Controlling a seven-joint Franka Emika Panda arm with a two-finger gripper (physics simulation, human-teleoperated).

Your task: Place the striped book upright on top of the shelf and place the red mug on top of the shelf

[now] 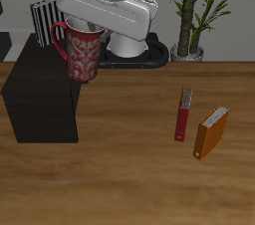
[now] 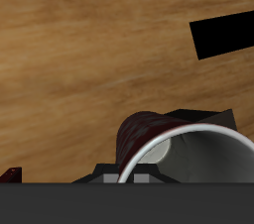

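Observation:
The red mug (image 1: 82, 55), red with a pale floral pattern, hangs in the air at the edge of the black shelf (image 1: 40, 95), its handle toward the shelf. My gripper (image 1: 86, 28) is shut on the mug's rim from above. In the wrist view the mug's grey-white inside and red wall (image 2: 144, 137) show close up between my fingers. Farther back, the striped book (image 1: 43, 16) stands upright on the shelf's top, apart from the mug.
A slim red book (image 1: 183, 115) and an orange book (image 1: 210, 132) stand on the wooden table away from the shelf. A potted plant (image 1: 192, 10) stands at the back beside the robot's base.

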